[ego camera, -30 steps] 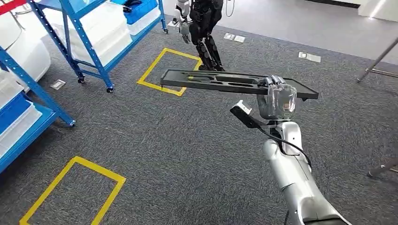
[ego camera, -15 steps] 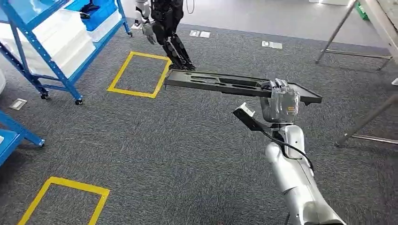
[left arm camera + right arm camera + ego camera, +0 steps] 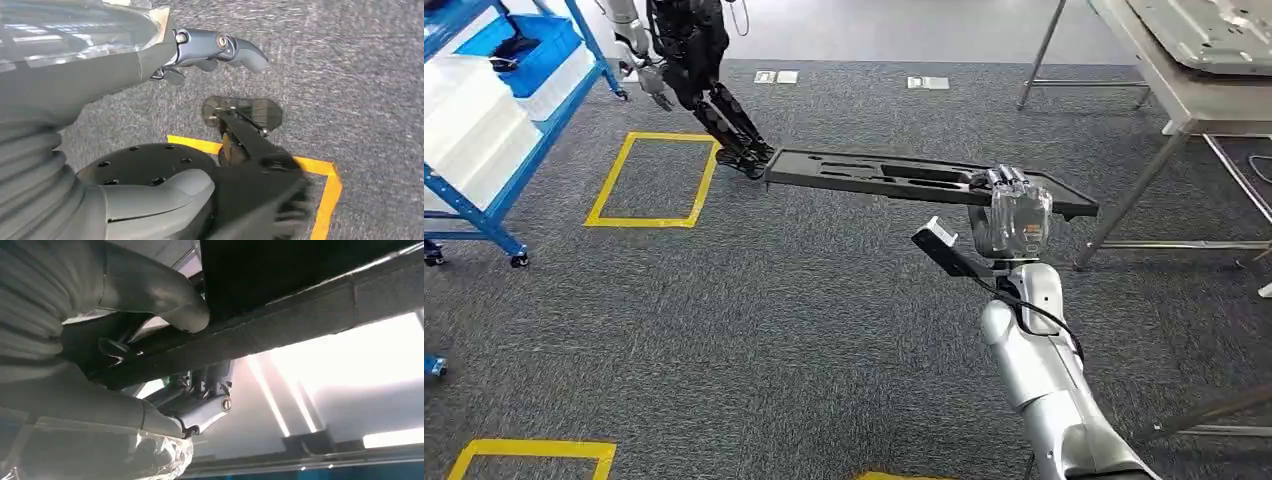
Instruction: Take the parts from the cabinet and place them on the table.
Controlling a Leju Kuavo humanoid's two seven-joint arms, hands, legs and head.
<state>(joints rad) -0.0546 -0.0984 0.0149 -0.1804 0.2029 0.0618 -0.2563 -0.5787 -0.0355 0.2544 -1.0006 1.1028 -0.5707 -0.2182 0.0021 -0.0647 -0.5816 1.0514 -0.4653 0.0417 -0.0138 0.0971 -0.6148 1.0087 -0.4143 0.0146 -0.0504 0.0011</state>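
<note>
One long black moulded plastic tray (image 3: 894, 178) hangs level above the grey carpet (image 3: 774, 330), close to the grey metal surface (image 3: 1194, 95) at the far right — the silver right hand (image 3: 1016, 215) holds it near one end, fingers (image 3: 1007, 180) curled over its rim. By the robot's side the left hand (image 3: 150, 65) holds nothing, its dark fingers (image 3: 240, 47) loosely spread above a yellow tape line (image 3: 320, 175).

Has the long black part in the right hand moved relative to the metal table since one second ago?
Yes. The long black part, held by the right hand, is now near the metal table; the robot turned.
</note>
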